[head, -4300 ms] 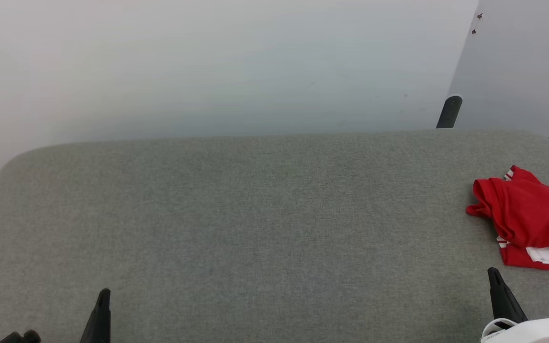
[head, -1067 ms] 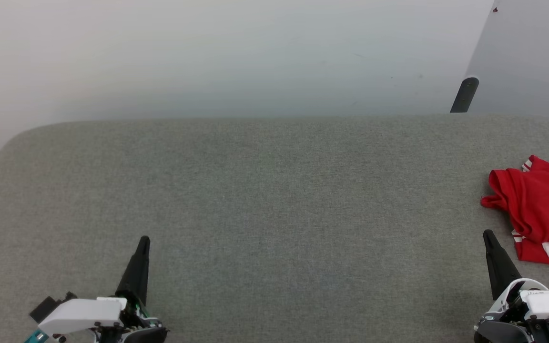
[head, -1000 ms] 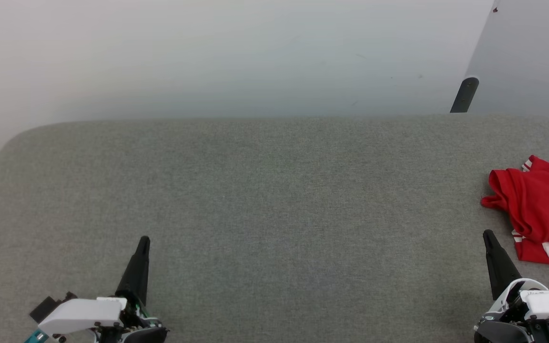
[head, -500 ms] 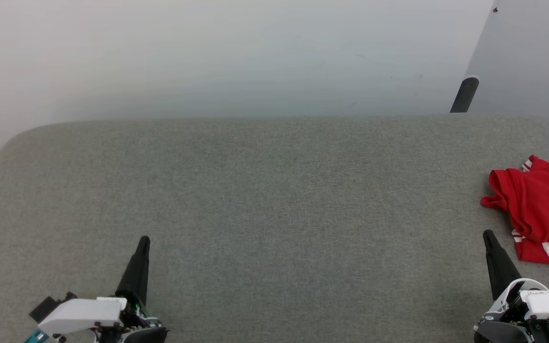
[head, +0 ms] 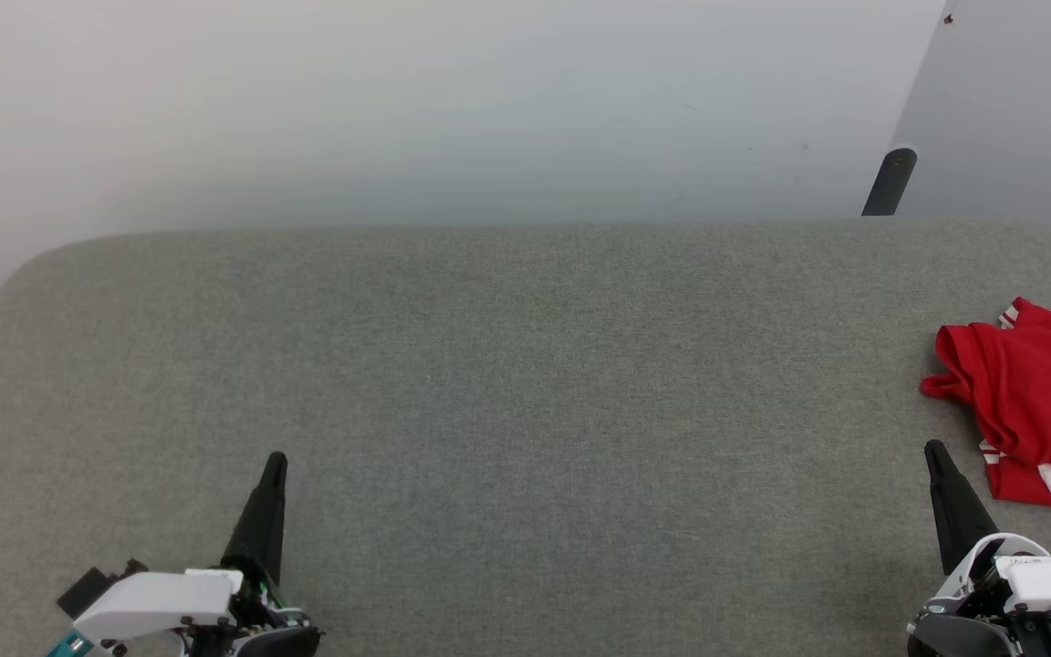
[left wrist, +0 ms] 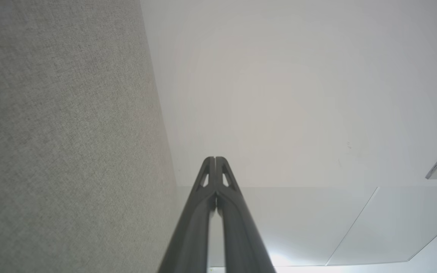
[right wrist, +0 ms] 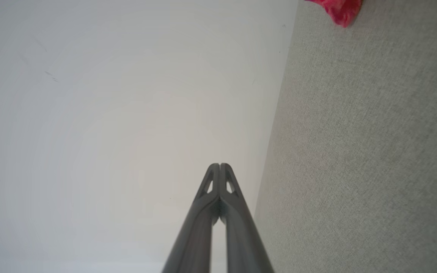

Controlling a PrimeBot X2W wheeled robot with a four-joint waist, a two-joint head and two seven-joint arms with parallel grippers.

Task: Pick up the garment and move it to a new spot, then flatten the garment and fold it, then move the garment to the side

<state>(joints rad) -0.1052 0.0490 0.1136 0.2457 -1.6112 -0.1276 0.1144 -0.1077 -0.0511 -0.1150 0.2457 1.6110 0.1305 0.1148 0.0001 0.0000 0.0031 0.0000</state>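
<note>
The left tool [head: 275, 461] is seen low over the grey, fabric-covered tabletop [head: 525, 365], its white housing at the bottom of the head view. Its two dark fingers are brought together into a single point, and nothing is held between them. The same closure is shown in the left wrist view, where the fingers [left wrist: 201, 204] meet at their tips with no gap and are aimed along the tabletop toward a pale wall [head: 452, 109]. The right tool [head: 931, 449] is held well apart from the left one and is pointed the same way. It is likewise narrowed to a point, with its tips pressed together in the right wrist view and nothing gripped. The garment [head: 1032, 401] is found crumpled on the tabletop just beside the right tool, on that tool's outer side and level with to slightly ahead of its tip. It is not touched by the tool. Mostly red cloth is presented, with a white patch and red-and-white striped trim at its nearer edge, and part of it is cut off by the edge of the head view. In the right wrist view a red corner of it is caught ahead of the tool's tip and off to one side. A dark post [head: 889, 182] is seen beyond the far edge of the tabletop, ahead of the right tool.
</note>
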